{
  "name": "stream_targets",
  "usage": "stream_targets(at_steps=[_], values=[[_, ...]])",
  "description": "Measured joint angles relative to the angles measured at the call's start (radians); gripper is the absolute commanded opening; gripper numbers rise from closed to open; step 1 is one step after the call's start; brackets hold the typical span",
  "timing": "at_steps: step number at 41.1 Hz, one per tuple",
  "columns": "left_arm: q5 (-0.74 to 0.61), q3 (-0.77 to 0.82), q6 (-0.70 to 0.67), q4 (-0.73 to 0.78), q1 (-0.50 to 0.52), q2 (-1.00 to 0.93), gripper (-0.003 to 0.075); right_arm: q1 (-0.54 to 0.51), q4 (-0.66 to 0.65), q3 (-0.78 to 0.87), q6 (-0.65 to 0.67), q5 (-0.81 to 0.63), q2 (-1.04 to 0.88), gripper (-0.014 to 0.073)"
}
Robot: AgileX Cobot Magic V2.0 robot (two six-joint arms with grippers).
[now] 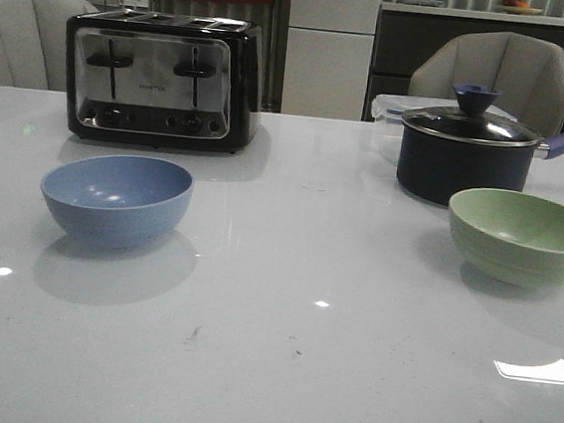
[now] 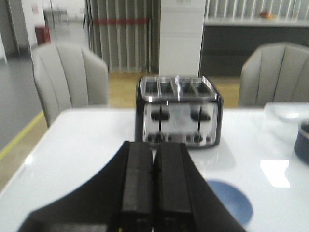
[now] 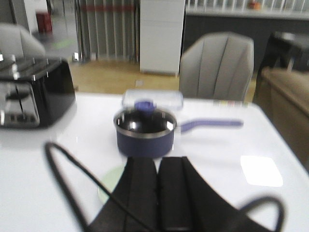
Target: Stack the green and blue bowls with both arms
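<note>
So, front view: blue bowl (image 1: 115, 198) sits on the table's (image 1: 279, 351) left side, green bowl (image 1: 524, 236) on the right, well apart, both upright and empty; neither of my arms shows here, so nothing is stacked yet; toaster (image 1: 162, 78) stands behind the blue one, saucepan (image 1: 465, 149) just behind the green one, near enough that I can't tell if they touch.

Left wrist view: my left gripper (image 2: 153, 170) has its fingers pressed together, holding nothing; a slice of blue bowl peeks out beside them, toaster beyond; risk here is dropping onto the rim with fingers closed, which I'd expect to tip or skate the bowl on this glossy top.

Right wrist view: right gripper (image 3: 158, 186) likewise closed and empty; green bowl's edge just shows past the fingers, saucepan right behind it; a loose cable (image 3: 72, 179) loops across the frame; my worry is clipping the pan or its handle (image 3: 212, 124) on approach, or the cable snagging; view is blurred, so rim alignment is a guess.
</note>
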Motion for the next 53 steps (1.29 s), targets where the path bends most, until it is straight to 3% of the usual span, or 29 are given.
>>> stream_targets(at_steps=[9,19,21,24,27,31,42,53], values=[[0.147,-0.002,0.000,0.000,0.000,0.110,0.0093,0.000,0.000,-0.006,0.000,0.128,0.172,0.0027],[0.168,0.015,0.000,0.000,0.000,0.195,0.0106,0.000,0.000,-0.006,0.000,0.163,0.327,0.0059],[0.168,0.016,0.000,0.000,0.000,0.213,0.0144,0.000,0.000,-0.006,0.000,0.164,0.356,0.0113],[0.170,0.017,0.000,0.000,0.000,0.234,0.0245,0.000,0.000,-0.006,0.000,0.164,0.396,0.0261],[0.170,0.017,0.011,0.000,0.000,0.249,0.0390,0.000,0.000,-0.006,0.000,0.164,0.440,0.0397],[0.170,0.017,0.019,0.000,0.000,0.264,0.0514,0.000,0.000,-0.006,0.000,0.164,0.494,0.0497],[0.170,0.017,0.021,-0.006,0.000,0.274,0.0508,0.000,0.000,-0.042,0.007,0.138,0.703,0.0502],[0.170,0.017,0.021,-0.006,0.000,0.274,0.0508,-0.035,0.041,-0.196,0.008,0.092,0.978,0.0502]])
